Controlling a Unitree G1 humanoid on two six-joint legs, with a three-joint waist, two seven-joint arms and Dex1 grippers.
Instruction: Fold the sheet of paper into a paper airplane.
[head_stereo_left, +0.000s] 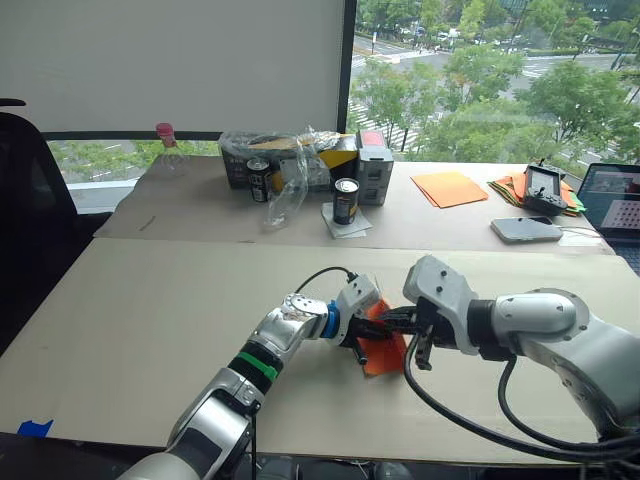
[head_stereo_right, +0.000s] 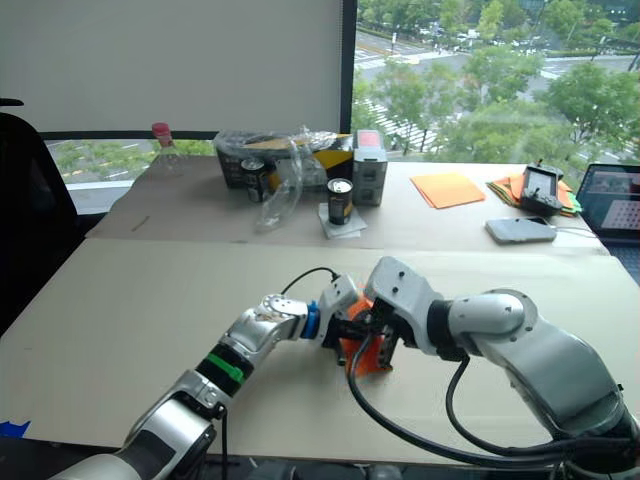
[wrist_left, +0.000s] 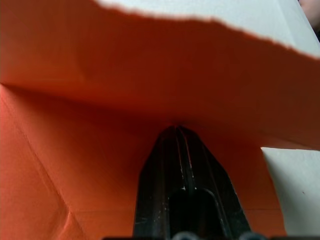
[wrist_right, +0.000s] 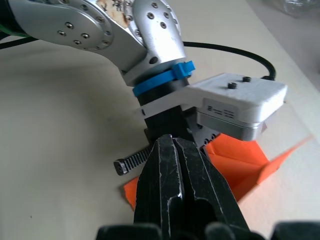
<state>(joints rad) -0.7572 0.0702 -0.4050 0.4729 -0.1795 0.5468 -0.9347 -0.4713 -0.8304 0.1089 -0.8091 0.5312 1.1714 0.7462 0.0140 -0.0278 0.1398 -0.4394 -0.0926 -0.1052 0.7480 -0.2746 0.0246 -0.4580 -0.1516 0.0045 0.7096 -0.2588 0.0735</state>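
Note:
The sheet of paper (head_stereo_left: 385, 352), bright orange and partly folded, lies on the tan table near its front edge, between my two grippers. My left gripper (head_stereo_left: 362, 338) reaches it from the left. In the left wrist view its fingers are shut, with the left gripper (wrist_left: 175, 129) tip tucked under a raised flap of the paper (wrist_left: 100, 100) at a crease. My right gripper (head_stereo_left: 393, 320) comes in from the right, also shut. The right wrist view shows the right gripper (wrist_right: 170, 139) close against the left wrist's housing, just above the paper (wrist_right: 235, 160).
At the back stand two cans (head_stereo_left: 345, 200), a crumpled plastic bag (head_stereo_left: 290, 165) and boxes (head_stereo_left: 373, 167). Back right lie paler orange sheets (head_stereo_left: 449, 187), a multicoloured paper pile (head_stereo_left: 510, 186), a phone (head_stereo_left: 526, 229) and a laptop (head_stereo_left: 615, 205). A black chair (head_stereo_left: 25, 200) is at the left.

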